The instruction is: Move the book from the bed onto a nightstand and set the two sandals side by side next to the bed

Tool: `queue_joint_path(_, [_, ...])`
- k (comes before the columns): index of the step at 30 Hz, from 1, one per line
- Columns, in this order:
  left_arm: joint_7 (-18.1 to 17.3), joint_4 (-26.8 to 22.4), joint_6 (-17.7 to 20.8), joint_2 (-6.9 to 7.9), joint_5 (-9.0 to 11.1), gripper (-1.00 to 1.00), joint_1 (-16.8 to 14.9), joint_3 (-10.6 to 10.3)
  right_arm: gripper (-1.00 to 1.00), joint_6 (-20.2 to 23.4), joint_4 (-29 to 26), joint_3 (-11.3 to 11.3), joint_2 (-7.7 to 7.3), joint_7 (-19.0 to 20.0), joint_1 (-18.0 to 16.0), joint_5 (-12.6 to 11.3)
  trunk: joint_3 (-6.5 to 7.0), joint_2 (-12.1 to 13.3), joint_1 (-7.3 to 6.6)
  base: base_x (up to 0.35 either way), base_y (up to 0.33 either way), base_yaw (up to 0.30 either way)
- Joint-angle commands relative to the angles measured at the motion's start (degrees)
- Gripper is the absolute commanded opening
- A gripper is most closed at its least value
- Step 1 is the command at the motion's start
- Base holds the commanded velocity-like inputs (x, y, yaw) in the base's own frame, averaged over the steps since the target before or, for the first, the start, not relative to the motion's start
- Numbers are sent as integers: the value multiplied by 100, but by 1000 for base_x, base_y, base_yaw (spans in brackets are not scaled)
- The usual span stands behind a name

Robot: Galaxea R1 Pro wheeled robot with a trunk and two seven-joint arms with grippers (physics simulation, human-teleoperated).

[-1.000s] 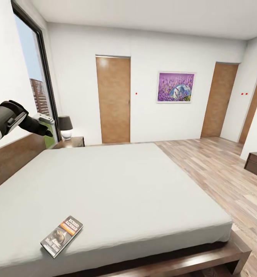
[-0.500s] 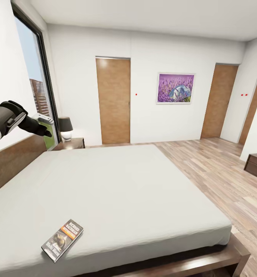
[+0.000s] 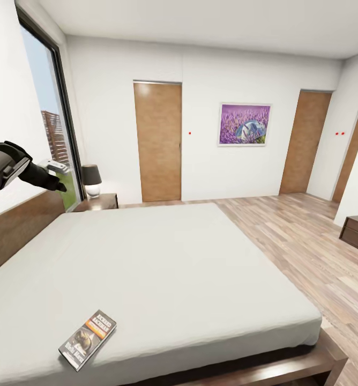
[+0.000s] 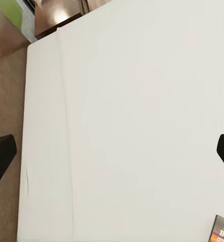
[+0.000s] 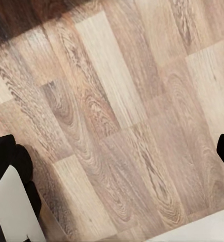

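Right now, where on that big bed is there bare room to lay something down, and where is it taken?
Nearly all of the off-white mattress is bare, from the brown wooden headboard across to the wood-plank floor. Only the near corner is taken, by the dark paperback with an orange band. The small dark reddish-brown nightstand is crowded by a black-shaded lamp.

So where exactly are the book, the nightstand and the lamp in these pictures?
book [image 3: 87, 339]: head view, middle of its cover.
nightstand [image 3: 100, 202]: head view, its dark wooden top beside the bed's far corner.
lamp [image 3: 91, 174]: head view, on its dark shade.
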Motion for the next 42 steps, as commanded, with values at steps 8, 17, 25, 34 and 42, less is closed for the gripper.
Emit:
queue_joint_path(8, [153, -14, 12, 215, 58, 100, 32, -50, 100, 20, 89, 14, 10, -148, -12, 48, 137, 319, -177, 0, 0, 0])
queue_joint_path(17, [240, -15, -53, 464, 56, 100, 43, -194, 100, 13, 151, 37, 28, -199, -12, 48, 299, 680, -374, 0, 0, 0])
queue_joint_path(25, [466, -14, -139, 778, 58, 100, 275, -373, 100, 12, 254, 118, 68, -318, -9, 48, 442, 1000, -550, 0, 0, 0])
queue_joint_path(34, [562, -11, -191, 1044, 61, 100, 805, -403, 100, 3, 437, 164, 199, -778, -14, 40, 604, 1361, -748, 0, 0, 0])
queue_joint_path(42, [579, -8, -204, 1175, 66, 100, 1253, -407, 100, -7, 504, 172, 309, -895, -15, 41, 748, 1682, -923, 0, 0, 0])
